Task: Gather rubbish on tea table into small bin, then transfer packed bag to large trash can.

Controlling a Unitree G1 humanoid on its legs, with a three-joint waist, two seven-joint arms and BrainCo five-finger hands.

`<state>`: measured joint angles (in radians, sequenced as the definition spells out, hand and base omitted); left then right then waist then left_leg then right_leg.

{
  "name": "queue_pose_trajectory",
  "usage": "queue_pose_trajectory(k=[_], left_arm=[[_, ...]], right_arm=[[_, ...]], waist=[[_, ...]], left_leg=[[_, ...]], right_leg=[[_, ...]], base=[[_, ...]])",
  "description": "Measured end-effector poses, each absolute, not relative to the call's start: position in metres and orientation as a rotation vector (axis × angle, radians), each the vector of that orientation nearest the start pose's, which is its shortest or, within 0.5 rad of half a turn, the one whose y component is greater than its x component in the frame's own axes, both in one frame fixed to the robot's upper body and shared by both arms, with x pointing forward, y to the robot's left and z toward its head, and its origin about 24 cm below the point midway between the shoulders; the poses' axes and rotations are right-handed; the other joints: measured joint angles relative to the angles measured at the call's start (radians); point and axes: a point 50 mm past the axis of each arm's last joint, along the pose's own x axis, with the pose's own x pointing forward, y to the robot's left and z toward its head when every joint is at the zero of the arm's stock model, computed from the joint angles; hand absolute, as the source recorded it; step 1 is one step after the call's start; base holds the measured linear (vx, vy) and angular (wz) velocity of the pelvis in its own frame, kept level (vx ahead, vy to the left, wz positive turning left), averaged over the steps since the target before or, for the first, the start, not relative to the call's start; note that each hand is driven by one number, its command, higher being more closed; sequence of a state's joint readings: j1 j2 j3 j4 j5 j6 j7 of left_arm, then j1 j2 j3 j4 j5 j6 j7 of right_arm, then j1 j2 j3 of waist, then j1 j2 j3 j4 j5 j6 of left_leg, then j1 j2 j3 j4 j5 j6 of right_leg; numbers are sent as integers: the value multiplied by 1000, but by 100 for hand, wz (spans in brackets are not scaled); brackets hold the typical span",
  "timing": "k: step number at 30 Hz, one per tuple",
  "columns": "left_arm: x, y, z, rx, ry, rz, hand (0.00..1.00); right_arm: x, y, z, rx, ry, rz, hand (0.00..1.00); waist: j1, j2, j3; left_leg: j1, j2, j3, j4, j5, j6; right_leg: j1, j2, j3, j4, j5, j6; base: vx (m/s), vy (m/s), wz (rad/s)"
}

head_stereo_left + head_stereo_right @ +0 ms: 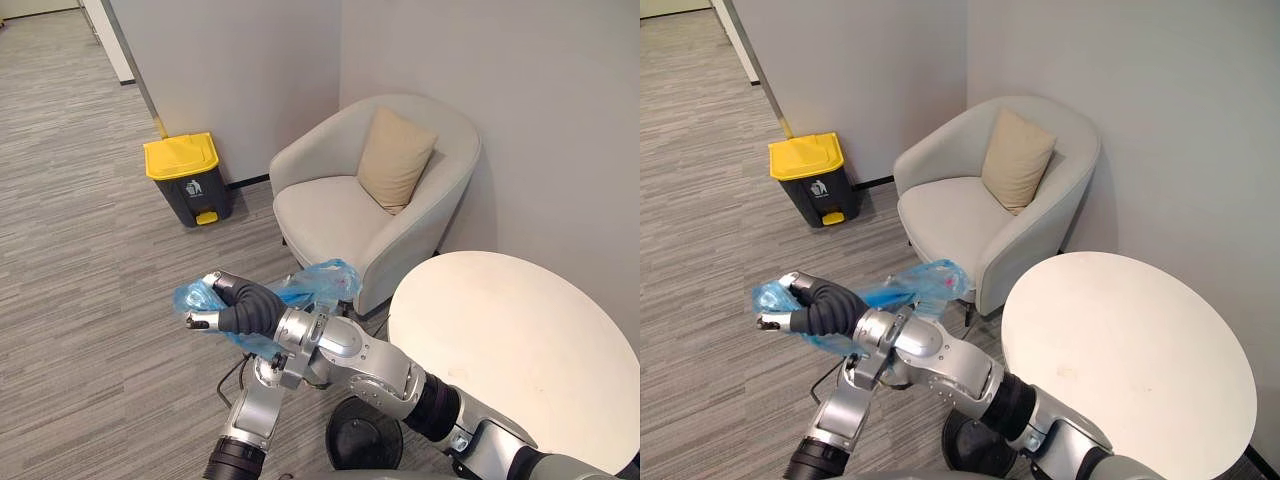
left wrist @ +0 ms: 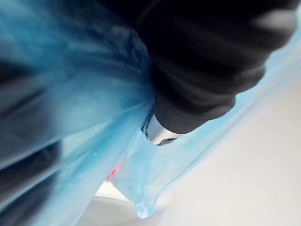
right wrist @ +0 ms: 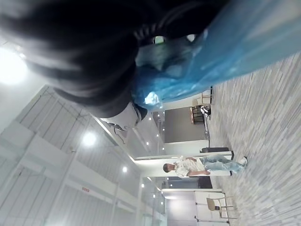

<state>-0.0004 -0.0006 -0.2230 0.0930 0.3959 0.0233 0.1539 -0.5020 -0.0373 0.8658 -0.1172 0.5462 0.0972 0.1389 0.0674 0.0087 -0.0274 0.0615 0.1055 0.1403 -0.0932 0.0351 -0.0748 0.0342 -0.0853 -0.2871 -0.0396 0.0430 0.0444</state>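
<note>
**Packed bag in hand: gathering judged done, disposal outstanding**

1. Right hand point(image 1: 235, 305): curled round the bunched end of the blue bag point(image 1: 322, 282), with plastic caught between thumb and fingers. It is held in the air above the floor.
2. Blue bag: runs from the grip back along the right forearm. White and pink scraps show through the film in the left wrist view.
3. Left hand: its arm point(image 1: 255, 410) rises just beneath the right wrist. The hand is buried behind plastic and arm, so its grip cannot be told.
4. Tea table point(image 1: 520, 340): behind the hand, to its right. The round white top is bare, so collecting reads as finished.
5. Armchair point(image 1: 335, 215) with cushion point(image 1: 395, 158): beyond the bag, to the right of the hand.
6. Large trash can point(image 1: 185, 180): ahead of the hand and well apart from it, against the wall, yellow lid down. What is left, by this reading, is to carry the bag over, raise the lid and drop the bag in.
</note>
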Motion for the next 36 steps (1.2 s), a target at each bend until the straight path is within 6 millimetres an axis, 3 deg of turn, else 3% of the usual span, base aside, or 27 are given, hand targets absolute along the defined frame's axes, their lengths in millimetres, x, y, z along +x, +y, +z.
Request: queue_pose_trajectory(k=[11,20,25,32,36], left_arm=[[245,116,17,347,57,-15,100],[243,151,7,321,117,112,100],[238,166,4,315,129,167,100],[229,184,-12,296,199,238,100],[225,192,-15,272,214,274,100]], right_arm=[[197,54,131,-4,-304,1264,0],[209,-12,109,-429,-394,1121,0],[212,-37,114,-561,-461,1033,0],[212,-70,118,-585,-492,880,0],[212,-92,111,-549,-451,740,0]], waist=[[-24,-5,-4],[-32,-11,-8],[-34,-12,-7],[-36,-17,-2],[-36,-16,15]], left_leg=[[4,-1,0,0,0,0],[6,0,1,0,0,0],[11,0,5,0,0,0],[19,0,6,-1,0,0],[21,-1,8,-1,0,0]], right_leg=[[4,-1,0,0,0,0],[4,0,3,1,0,1],[6,0,7,3,0,1],[12,0,11,4,-2,3],[13,-1,13,5,-3,4]], base=[[0,0,0],[0,0,0],[0,0,-1],[0,0,0],[0,0,0]])
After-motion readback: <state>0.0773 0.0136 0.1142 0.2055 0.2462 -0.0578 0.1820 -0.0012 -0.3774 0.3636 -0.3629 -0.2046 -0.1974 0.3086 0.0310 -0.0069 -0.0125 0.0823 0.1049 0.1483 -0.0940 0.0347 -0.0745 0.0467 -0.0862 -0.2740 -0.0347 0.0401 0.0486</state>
